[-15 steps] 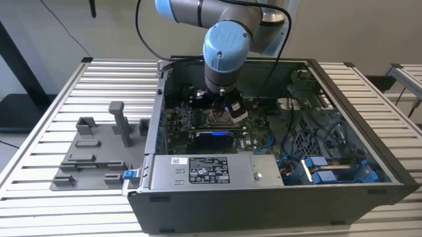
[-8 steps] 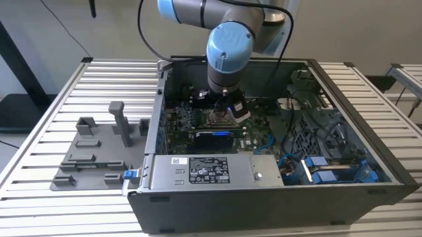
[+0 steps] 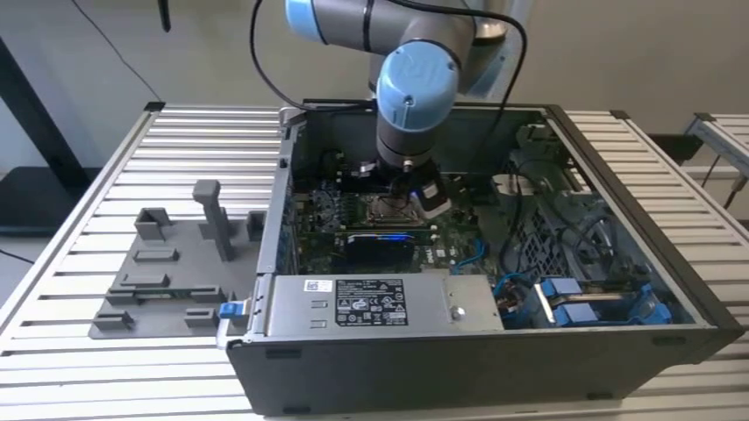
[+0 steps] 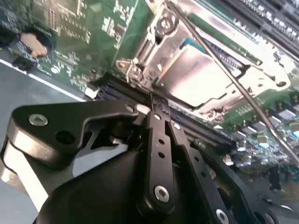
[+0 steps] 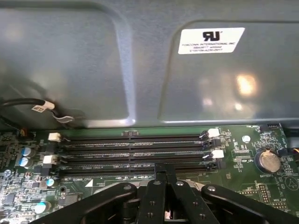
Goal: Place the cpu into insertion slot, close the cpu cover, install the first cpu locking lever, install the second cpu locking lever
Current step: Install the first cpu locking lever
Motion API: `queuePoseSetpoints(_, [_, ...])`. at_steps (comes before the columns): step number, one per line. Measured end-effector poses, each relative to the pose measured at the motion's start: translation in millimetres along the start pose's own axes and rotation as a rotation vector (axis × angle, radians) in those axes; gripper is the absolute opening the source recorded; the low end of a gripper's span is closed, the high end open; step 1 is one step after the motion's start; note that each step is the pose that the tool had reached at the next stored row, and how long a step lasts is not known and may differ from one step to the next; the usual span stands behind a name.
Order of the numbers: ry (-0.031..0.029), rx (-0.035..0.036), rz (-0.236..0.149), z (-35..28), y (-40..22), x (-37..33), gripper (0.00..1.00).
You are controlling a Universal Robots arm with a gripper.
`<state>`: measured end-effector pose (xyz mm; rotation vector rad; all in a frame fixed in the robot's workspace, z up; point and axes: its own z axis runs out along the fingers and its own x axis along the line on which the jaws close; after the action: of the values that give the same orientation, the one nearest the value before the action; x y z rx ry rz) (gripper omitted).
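Surface: slatted aluminium table (image 3: 94, 175), with one open PC case (image 3: 468, 373) lying flat on it. One grey fixture plate (image 3: 164, 285) sits beside the case on the exterior view's left. Plain wall behind.

Clearance: the arm (image 3: 410, 96) comes down into the case through the open top. It's boxed in by the case walls, with the power-supply box (image 3: 374, 303) along the near edge and cable clutter toward the exterior view's right.

The gripper (image 4: 158, 103) has its jaws pressed together with nothing between them. Its tips sit just beside the insertion slot (image 3: 387, 208), over the board edge by the memory slots (image 5: 135, 156).

The cpu (image 4: 201, 70) is seated in the slot and the cpu cover (image 4: 156, 51) is down over it. One thin lever rod (image 4: 243, 93) crosses diagonally above the cover.

Counts: four memory slots by the gripper, more beyond the cpu, one coin cell (image 5: 266, 161).
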<state>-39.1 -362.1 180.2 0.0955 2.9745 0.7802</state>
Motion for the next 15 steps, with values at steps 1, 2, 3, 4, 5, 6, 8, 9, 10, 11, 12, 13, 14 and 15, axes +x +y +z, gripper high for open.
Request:
queuePoseSetpoints(1, [0.0000, 0.0002, 0.000, 0.2, -0.1, -0.8, 0.11])
queuePoseSetpoints(2, [0.0001, 0.0002, 0.000, 0.4, -0.2, -1.3, 0.11])
queuePoseSetpoints(3, [0.0001, 0.0001, 0.000, 0.4, -0.2, -1.6, 0.11])
queuePoseSetpoints(4, [0.0001, -0.0006, 0.000, 0.5, -0.2, -1.9, 0.11])
queuePoseSetpoints(5, [-0.0001, -0.0018, 0.000, 0.6, -0.2, -2.2, 0.11])
queuePoseSetpoints(6, [0.0000, -0.0042, 0.000, 0.7, -0.2, -2.4, 0.11])
queuePoseSetpoints(8, [0.0002, -0.0127, 0.001, 0.8, -0.2, -2.5, 0.11])
queuePoseSetpoints(9, [0.0003, -0.0199, 0.001, 1.2, 0.0, -2.5, 0.11])
queuePoseSetpoints(10, [0.0006, -0.0224, 0.002, 1.0, -0.3, -2.6, 0.11])
queuePoseSetpoints(11, [0.0008, -0.0244, 0.002, 0.6, -0.8, -2.7, 0.11])
queuePoseSetpoints(12, [0.0010, -0.0263, 0.002, 0.2, -1.3, -2.8, 0.11])
queuePoseSetpoints(13, [0.0011, -0.0279, 0.002, 0.0, -1.6, -3.0, 0.11])
queuePoseSetpoints(14, [0.0016, -0.0289, 0.003, -0.3, -1.6, -3.1, 0.11])
queuePoseSetpoints(15, [0.0028, -0.0290, 0.003, -1.5, -1.0, -3.2, 0.11])
